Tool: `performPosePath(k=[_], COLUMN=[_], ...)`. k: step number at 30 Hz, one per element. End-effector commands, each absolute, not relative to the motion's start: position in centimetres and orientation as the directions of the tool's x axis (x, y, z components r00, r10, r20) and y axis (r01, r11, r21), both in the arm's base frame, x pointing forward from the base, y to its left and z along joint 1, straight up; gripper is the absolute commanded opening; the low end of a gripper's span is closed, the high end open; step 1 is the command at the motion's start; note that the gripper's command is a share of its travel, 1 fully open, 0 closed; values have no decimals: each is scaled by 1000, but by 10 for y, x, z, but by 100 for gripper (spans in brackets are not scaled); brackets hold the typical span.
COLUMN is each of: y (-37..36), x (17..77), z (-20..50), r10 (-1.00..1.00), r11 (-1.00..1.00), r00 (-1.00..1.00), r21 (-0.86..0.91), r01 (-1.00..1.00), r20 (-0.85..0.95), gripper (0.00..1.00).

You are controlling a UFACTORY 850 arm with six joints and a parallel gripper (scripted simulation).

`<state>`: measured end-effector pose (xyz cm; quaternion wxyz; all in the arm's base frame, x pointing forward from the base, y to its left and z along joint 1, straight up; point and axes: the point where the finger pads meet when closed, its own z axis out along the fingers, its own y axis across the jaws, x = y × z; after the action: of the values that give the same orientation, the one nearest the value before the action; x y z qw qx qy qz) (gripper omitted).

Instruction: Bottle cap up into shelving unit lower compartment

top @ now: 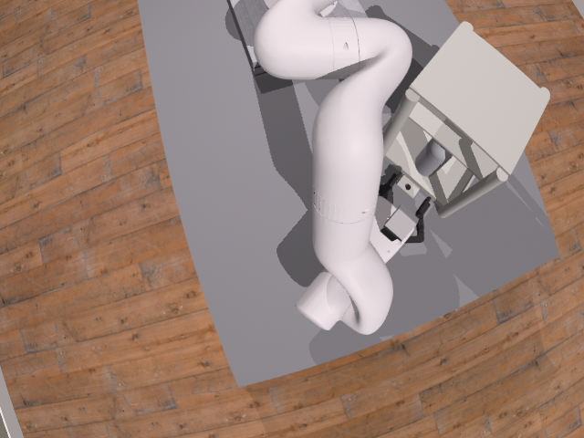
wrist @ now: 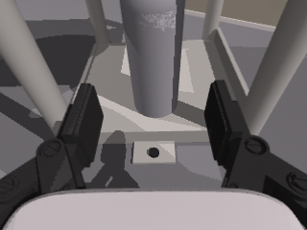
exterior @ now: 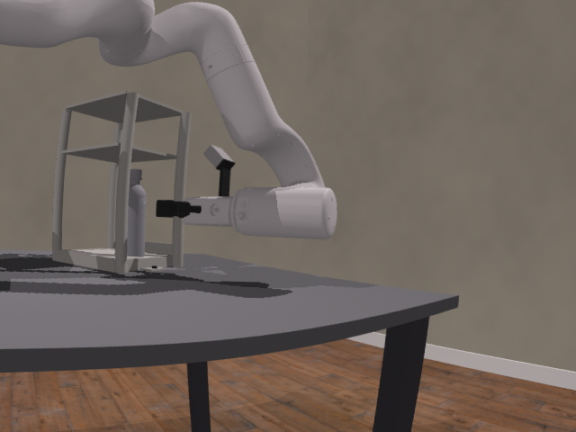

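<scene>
I see the bottle (exterior: 136,218) standing cap up on the floor of the shelving unit's (exterior: 124,185) lower compartment, behind the front lip. My hand (exterior: 162,208) sits level just outside the unit's front, apart from the bottle, released with its fingers spread wide and nothing between them. Through the wrist view, the bottle stands centred between the unit's front posts. The unit rests on the grey surface (exterior: 279,307).
</scene>
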<state>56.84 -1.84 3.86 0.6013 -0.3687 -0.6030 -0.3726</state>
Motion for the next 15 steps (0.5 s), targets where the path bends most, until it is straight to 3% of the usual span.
performPosePath(k=[1,15], y=[-26,-42], x=[573,581], z=[39,39], r10=[-4,-4], r11=[451,451], r00=[-7,-7], r21=[8,8], r01=[893,893], r20=[1000,1000], gripper=[81,81])
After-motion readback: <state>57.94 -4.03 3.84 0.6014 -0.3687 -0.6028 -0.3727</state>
